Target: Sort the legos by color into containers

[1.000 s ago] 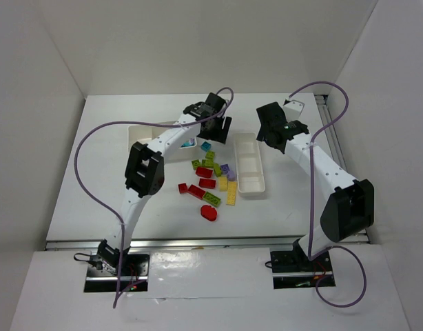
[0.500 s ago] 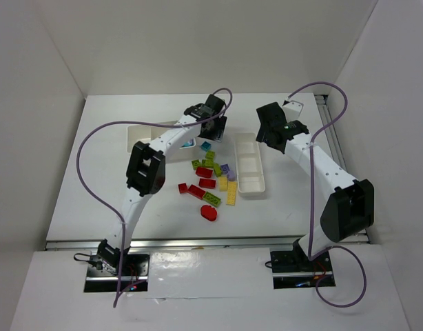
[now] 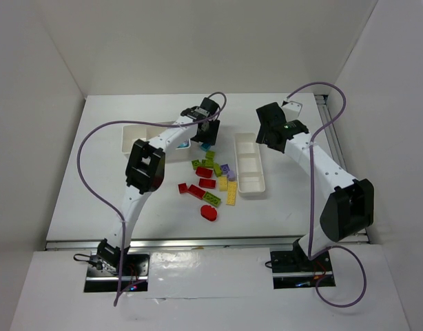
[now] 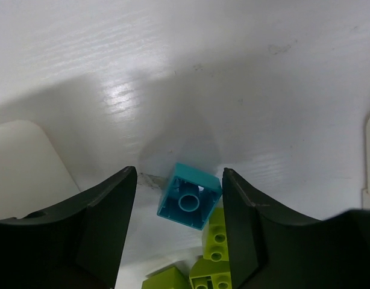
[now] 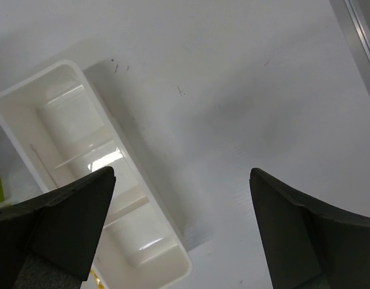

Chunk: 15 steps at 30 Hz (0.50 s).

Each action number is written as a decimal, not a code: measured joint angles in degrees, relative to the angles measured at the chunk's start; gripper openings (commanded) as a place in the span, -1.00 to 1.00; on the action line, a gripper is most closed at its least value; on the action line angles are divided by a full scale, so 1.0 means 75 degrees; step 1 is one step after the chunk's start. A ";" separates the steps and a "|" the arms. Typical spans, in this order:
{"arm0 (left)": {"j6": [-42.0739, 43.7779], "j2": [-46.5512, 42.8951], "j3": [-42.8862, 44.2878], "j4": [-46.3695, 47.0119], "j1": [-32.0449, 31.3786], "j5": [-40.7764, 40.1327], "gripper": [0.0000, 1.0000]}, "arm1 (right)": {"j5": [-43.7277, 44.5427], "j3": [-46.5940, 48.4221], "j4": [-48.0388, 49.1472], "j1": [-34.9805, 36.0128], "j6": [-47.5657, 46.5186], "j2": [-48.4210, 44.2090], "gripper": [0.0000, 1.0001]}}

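Left gripper [image 4: 179, 174] had slid toward 9 o'clock over the last second and ended up around the teal brick [image 4: 190, 195]. Right arm and pile [image 3: 213, 181] hadn't moved.

Jaws on the left were spread, nothing in them. The brick lay on the table [image 4: 245, 72] between the fingers, studs down, not touched from what I could see. It sat skewed to the fingers, nearer one of them, with lime bricks [image 4: 216, 239] right against its 6 o'clock side. It was at the pile's 12 o'clock edge. Wide tray [image 3: 139, 134] was at the brick's 9 o'clock, narrow tray [image 3: 249, 165] at 3.

Right gripper [image 5: 182, 174] hung spread and empty above the table just right of the narrow tray's far end.

My read: pre-grasp on the teal, sorting barely begun. Next it needed a small wrist turn to square up and a close on the flat sides. Lime had to stay clear of the pinch. Then a carry to a tray compartment.
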 measured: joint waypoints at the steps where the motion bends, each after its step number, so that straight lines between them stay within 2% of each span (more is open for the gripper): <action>1: 0.0003 0.0009 -0.0041 0.0006 0.0003 0.0017 0.31 | 0.0000 0.0023 -0.0041 0.0000 -0.0003 0.0012 1.00; 9: -0.0003 0.0047 -0.0181 -0.0020 0.0009 0.0294 0.14 | -0.0020 0.0236 -0.0154 0.0000 -0.0117 0.0125 1.00; 12: -0.0032 0.0047 -0.0181 -0.0020 -0.0003 0.0321 -0.18 | -0.0020 0.0236 -0.0175 0.0000 -0.0152 0.0134 1.00; 13: -0.0055 0.0047 -0.0181 -0.0017 -0.0003 0.0323 -0.45 | -0.0020 0.0236 -0.0178 0.0000 -0.0163 0.0143 1.00; 15: -0.0085 0.0047 -0.0152 -0.0017 -0.0017 0.0323 -0.57 | -0.0020 0.0236 -0.0184 0.0000 -0.0169 0.0169 1.00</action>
